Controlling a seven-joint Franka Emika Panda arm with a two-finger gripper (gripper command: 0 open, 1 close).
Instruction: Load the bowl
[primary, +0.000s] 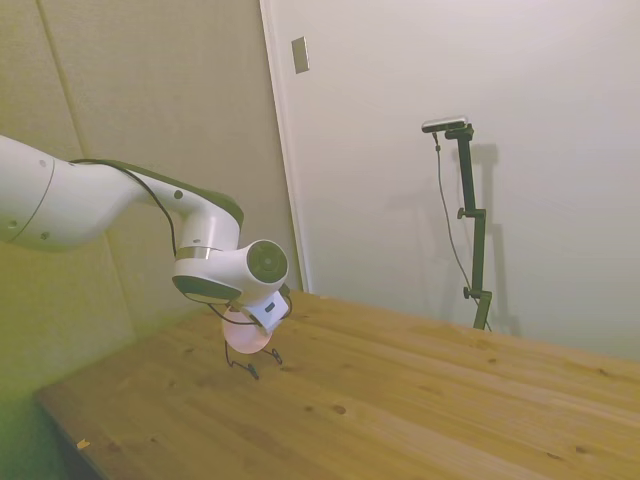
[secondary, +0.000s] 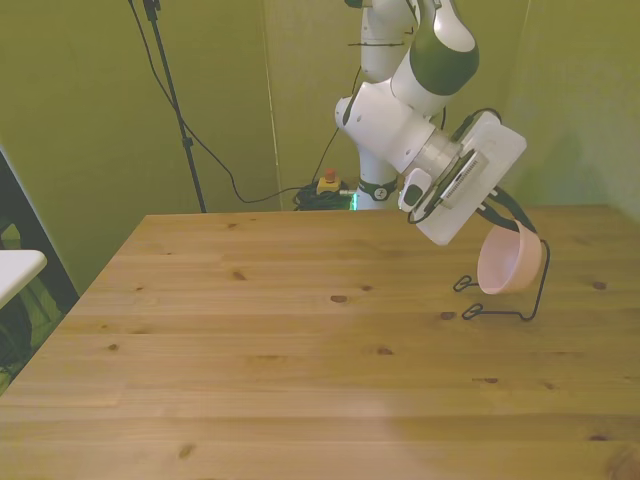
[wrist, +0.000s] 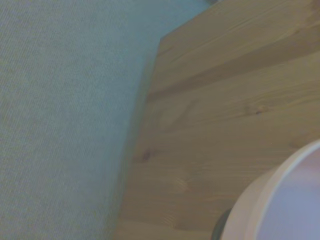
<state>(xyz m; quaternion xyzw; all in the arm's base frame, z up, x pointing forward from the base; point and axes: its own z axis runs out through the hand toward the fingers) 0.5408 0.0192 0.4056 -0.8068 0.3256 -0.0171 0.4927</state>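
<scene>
Arm's reaching down from its base toward the front view's right side, wrist tipped over at a slant so the flat white end block faces down and outward. The claw sits right at the upper rim of the bowl, but its tips are tucked behind the wrist and the bowl or lost against the rim in the wide views, so can't tell if it's gripping or loose. That pale pink bowl is tilted on its side, just over a thin black wire stand whose looped feet rest on the surface. From the side view the bowl peeks out just under the wrist, stand legs below it. Wrist view is blurry, just a curved bit of the bowl's rim over wood and a corner of the surface against grey carpet.

Surface is light knotty pine planks. Room has plain pale walls and cables trailing down behind the far edge.
</scene>
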